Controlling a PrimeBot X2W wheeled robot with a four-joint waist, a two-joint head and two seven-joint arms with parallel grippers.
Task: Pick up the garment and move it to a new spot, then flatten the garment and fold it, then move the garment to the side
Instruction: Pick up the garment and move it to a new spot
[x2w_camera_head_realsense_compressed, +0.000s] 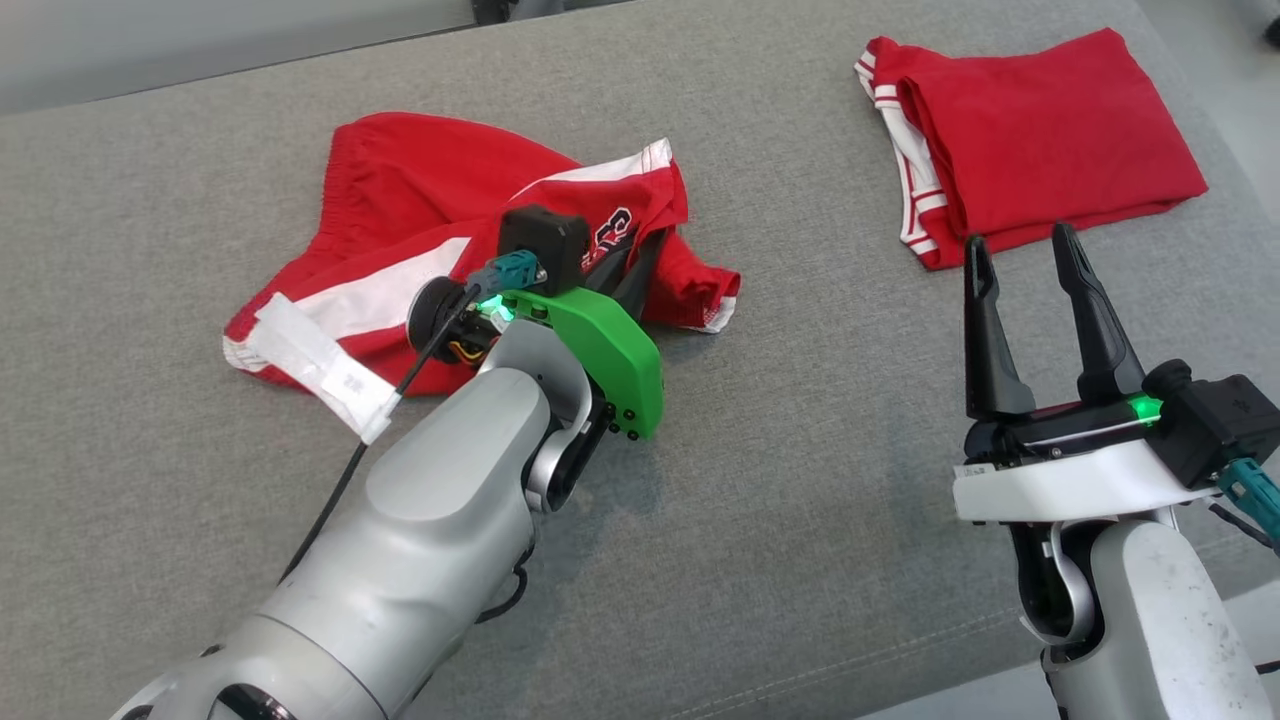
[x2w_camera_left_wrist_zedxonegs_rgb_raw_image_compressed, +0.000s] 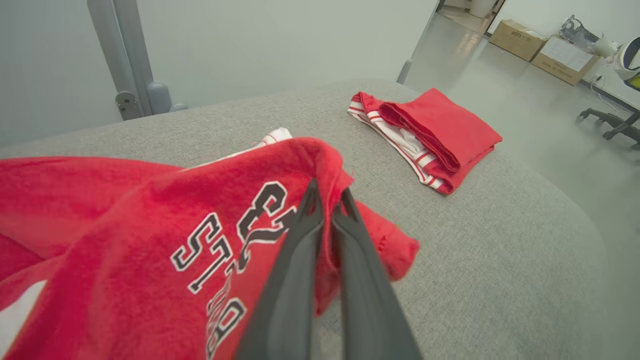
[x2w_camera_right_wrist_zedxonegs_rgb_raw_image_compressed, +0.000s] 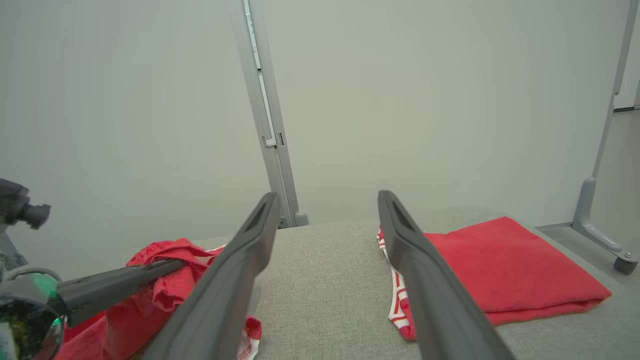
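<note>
A crumpled red garment (x2w_camera_head_realsense_compressed: 420, 190) with white stripes and black lettering lies on the left half of the grey cushion (x2w_camera_head_realsense_compressed: 800, 450). My left gripper (x2w_camera_head_realsense_compressed: 655, 240) is shut on a raised fold at its right edge. The left wrist view shows the two fingers pressed together with red cloth (x2w_camera_left_wrist_zedxonegs_rgb_raw_image_compressed: 150, 225) pinched between them at the gripper (x2w_camera_left_wrist_zedxonegs_rgb_raw_image_compressed: 328, 192). My right gripper (x2w_camera_head_realsense_compressed: 1020, 240) stands open and holds nothing at the right, its tips just short of a folded red piece. From the right wrist, the right gripper (x2w_camera_right_wrist_zedxonegs_rgb_raw_image_compressed: 328, 196) is wide apart, with the garment (x2w_camera_right_wrist_zedxonegs_rgb_raw_image_compressed: 170, 250) low on the left.
A second red garment (x2w_camera_head_realsense_compressed: 1050, 130), neatly folded with white stripes along one edge, lies at the cushion's far right corner (x2w_camera_left_wrist_zedxonegs_rgb_raw_image_compressed: 440, 125). Beyond the cushion there are a grey metal post (x2w_camera_right_wrist_zedxonegs_rgb_raw_image_compressed: 265, 115), cardboard boxes (x2w_camera_left_wrist_zedxonegs_rgb_raw_image_compressed: 550, 47) and an office chair base (x2w_camera_left_wrist_zedxonegs_rgb_raw_image_compressed: 610, 125) on the floor.
</note>
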